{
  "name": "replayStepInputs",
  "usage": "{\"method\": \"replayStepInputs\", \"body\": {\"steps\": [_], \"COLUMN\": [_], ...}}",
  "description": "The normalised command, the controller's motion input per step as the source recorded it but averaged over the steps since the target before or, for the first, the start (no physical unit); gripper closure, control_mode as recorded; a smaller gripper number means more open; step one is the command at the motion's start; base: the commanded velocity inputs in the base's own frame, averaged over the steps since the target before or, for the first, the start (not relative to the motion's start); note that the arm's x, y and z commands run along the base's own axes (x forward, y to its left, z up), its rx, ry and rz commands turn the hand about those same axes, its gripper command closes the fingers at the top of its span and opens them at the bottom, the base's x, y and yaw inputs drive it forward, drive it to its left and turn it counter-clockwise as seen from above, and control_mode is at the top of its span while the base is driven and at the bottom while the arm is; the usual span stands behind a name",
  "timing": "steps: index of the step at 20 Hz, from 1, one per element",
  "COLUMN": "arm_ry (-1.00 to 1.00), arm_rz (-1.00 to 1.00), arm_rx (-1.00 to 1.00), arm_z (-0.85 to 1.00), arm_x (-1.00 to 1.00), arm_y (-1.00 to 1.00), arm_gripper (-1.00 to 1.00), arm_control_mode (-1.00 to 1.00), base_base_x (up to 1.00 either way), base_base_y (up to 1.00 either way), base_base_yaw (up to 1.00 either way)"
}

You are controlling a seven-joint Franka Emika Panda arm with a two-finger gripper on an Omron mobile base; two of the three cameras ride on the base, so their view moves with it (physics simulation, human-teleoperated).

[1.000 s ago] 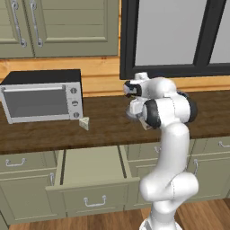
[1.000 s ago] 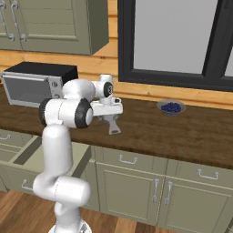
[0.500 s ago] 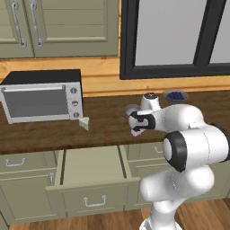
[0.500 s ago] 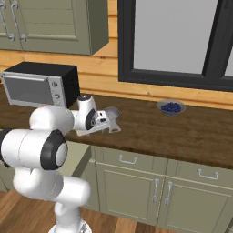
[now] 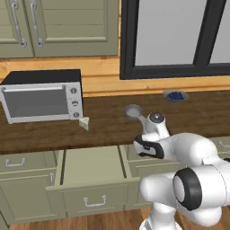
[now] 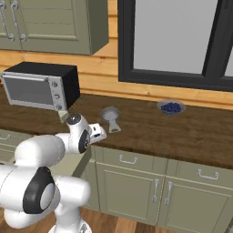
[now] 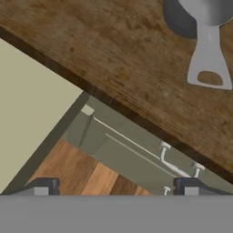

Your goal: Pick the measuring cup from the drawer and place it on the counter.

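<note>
Cup on the table, fingers open and empty.
The measuring cup [image 5: 133, 112] sits upright on the table [image 5: 108, 123], well back from its front edge, handle pointing toward the robot. The drawer [image 5: 90, 167] is pulled out, its pale inside bare. The gripper [image 7: 113, 184] hangs off the table edge, apart from the cup. Cup looks metal: light, rigid, not fragile, probably slick on the round wall (rolls in a pinch). Best hold is across the flat handle near its flared end.
</note>
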Motion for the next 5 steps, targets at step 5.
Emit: {"method": "replayStepInputs", "body": {"steps": [5], "arm_ry": [0.0], "arm_rz": [0.0], "arm_rx": [0.0], "arm_z": [0.0], "arm_x": [0.0], "arm_y": [0.0], "arm_gripper": [-1.0], "arm_control_mode": [-1.0], "base_base_x": [0.0], "base_base_y": [0.0], "base_base_yaw": [0.0]}}
